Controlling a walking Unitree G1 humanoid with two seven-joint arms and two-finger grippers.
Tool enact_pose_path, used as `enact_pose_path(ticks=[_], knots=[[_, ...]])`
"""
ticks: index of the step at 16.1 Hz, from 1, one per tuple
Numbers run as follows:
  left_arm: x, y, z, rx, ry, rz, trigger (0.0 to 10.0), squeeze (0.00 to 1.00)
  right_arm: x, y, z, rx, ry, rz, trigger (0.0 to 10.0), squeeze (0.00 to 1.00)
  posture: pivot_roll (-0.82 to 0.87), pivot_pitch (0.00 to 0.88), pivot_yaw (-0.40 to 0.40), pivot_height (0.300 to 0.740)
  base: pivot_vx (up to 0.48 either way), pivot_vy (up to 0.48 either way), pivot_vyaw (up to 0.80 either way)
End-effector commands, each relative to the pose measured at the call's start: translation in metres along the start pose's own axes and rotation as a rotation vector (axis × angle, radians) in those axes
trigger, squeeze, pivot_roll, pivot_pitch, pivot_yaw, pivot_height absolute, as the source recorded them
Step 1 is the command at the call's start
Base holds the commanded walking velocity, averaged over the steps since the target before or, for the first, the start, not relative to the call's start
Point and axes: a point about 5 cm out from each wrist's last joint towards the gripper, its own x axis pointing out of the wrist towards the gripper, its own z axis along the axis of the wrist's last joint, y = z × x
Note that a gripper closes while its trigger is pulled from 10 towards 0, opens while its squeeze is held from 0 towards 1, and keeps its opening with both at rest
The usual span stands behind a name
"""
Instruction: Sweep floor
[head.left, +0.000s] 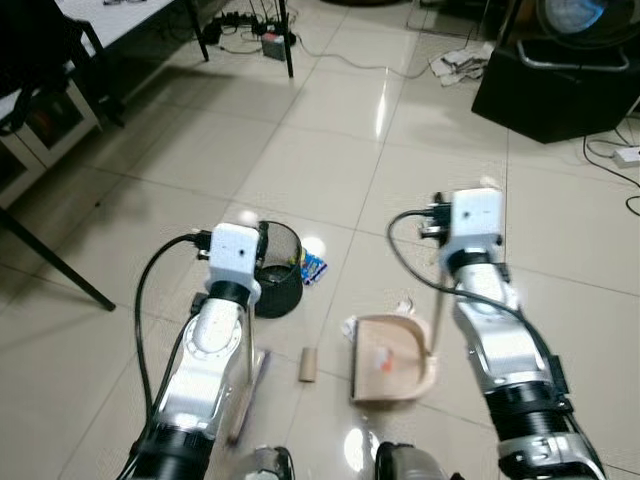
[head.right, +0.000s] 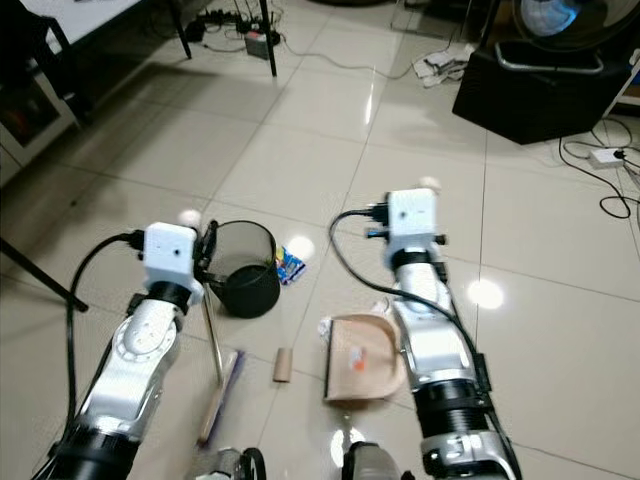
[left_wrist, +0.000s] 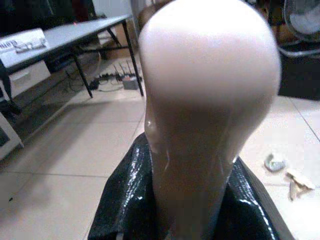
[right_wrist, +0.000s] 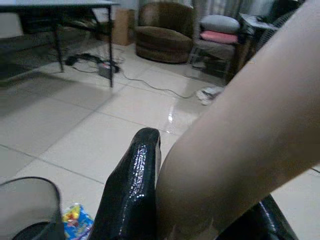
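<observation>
The cardboard tube (head.left: 308, 365) lies on the tile floor (head.left: 330, 160) between my two tools, its long axis running twelve to six. The broom (head.left: 249, 392) sits at its nine o'clock, just beside it, and the dustpan (head.left: 392, 358) at its three o'clock, near but apart, mouth toward the tube. My left gripper (left_wrist: 200, 200) is wrapped around the broom's rounded handle top; my right gripper (right_wrist: 165, 200) clamps the dustpan's handle. I judge the left arm nearer, so the next stroke should push from nine toward three into the pan. A small white scrap (head.left: 404, 303) lies at the pan's twelve o'clock, and a colourful wrapper (head.left: 313, 266) beside the black bin (head.left: 278, 270) at eleven. The broom's bristles are in view above the frame's bottom edge, but I cannot tell whether they touch the floor.
</observation>
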Motion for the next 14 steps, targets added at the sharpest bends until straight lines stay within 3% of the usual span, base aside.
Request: enact_pose_path(ticks=[1,5,9,11,14], knots=[[-0.003,0.006,0.008,0.066,-0.045,0.019,10.0,0.00,-0.002,0.001,0.008,0.009,-0.031,0.008,10.0,0.00,-0.08,0.196,0.042,0.740,0.000,0.000,0.00],[-0.021,0.017,0.020,0.042,-0.079,0.055,10.0,0.00,-0.019,0.001,0.012,0.076,-0.049,-0.005,10.0,0.00,-0.06,0.125,0.040,0.740,0.000,0.000,0.00],[-0.029,0.021,0.022,0.050,-0.074,0.044,10.0,0.00,-0.022,0.000,0.009,0.105,-0.032,-0.024,10.0,0.00,-0.04,0.066,0.058,0.740,0.321,0.000,0.00],[-0.028,0.024,0.019,0.037,-0.057,0.060,10.0,0.00,-0.021,0.004,0.005,0.066,0.016,0.018,10.0,0.00,-0.05,0.057,0.056,0.740,0.347,0.000,0.00],[-0.029,0.025,0.014,0.035,-0.033,0.075,10.0,0.00,-0.021,0.005,0.007,0.033,0.016,0.039,10.0,0.00,-0.05,0.045,0.042,0.740,0.346,0.000,0.80]])
